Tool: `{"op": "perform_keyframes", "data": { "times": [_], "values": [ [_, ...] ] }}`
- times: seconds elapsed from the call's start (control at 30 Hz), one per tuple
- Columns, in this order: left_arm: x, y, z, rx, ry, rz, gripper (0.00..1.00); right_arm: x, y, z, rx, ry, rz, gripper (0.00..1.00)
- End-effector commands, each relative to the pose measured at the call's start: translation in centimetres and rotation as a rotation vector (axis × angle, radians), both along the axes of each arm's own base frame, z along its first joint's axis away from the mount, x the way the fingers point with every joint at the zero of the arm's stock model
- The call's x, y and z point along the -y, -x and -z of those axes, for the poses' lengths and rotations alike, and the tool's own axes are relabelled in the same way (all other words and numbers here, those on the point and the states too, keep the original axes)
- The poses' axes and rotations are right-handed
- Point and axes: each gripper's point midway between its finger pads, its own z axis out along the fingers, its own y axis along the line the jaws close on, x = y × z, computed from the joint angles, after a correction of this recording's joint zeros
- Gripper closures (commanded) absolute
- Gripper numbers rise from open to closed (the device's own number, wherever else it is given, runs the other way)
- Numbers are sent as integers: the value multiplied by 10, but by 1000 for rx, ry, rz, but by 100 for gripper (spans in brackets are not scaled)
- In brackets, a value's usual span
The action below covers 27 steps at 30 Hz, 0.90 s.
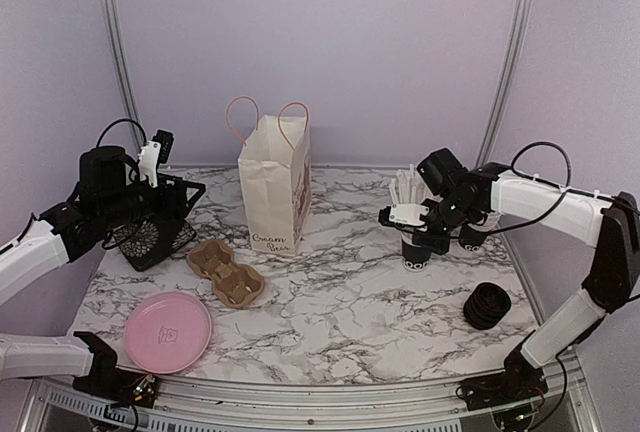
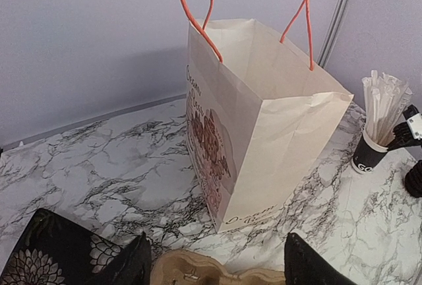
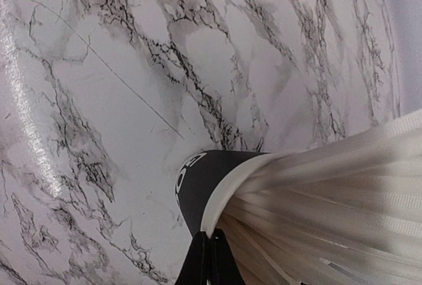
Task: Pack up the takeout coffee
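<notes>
**Right claw is at the straw cup, not the empty cups**

There looks to be a stack of empty dark cups with a white mark, tucked just behind the right wrist at the right side of the tabletop [image 1: 350, 297]. The arm hides part of it.

The right claw [image 3: 210, 258] is fully closed, its 2 tips pressed together at the cream rim of the straw cup [image 3: 195, 189] just in front. You cannot tell whether it nips a straw, the rim or nothing. If you pull up from here, you could tip that cup and scatter the straws [image 3: 330, 192]. If you swing the wrist back, you could knock the empty cups over.

A ribbed black stack [image 1: 488, 305] lies near, toward the arm's base.

The paper bag [image 1: 275, 192] stands upright well to the left with nothing bracing it, so a cup caught on its lip could topple it. The left claw [image 2: 221, 264] is spread wide and holds nothing. The cardboard cup carrier [image 2: 198, 273] shows between its fingers in the left wrist view.
</notes>
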Motion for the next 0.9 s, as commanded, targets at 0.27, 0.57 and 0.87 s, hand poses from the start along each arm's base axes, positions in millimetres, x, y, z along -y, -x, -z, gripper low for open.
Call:
{"op": "perform_keyframes", "data": {
  "times": [0.27,0.57,0.87],
  "values": [
    [7,3,-1,9,18,27,30,-43,-127,-32,134,-158,32,100],
    [10,3,2,6,10,36,29,-43,-167,-18,113,-193,96,100],
    [13,3,5,-4,9,47,29,-47,-161,-35,97,-223,101,81]
  ]
}}
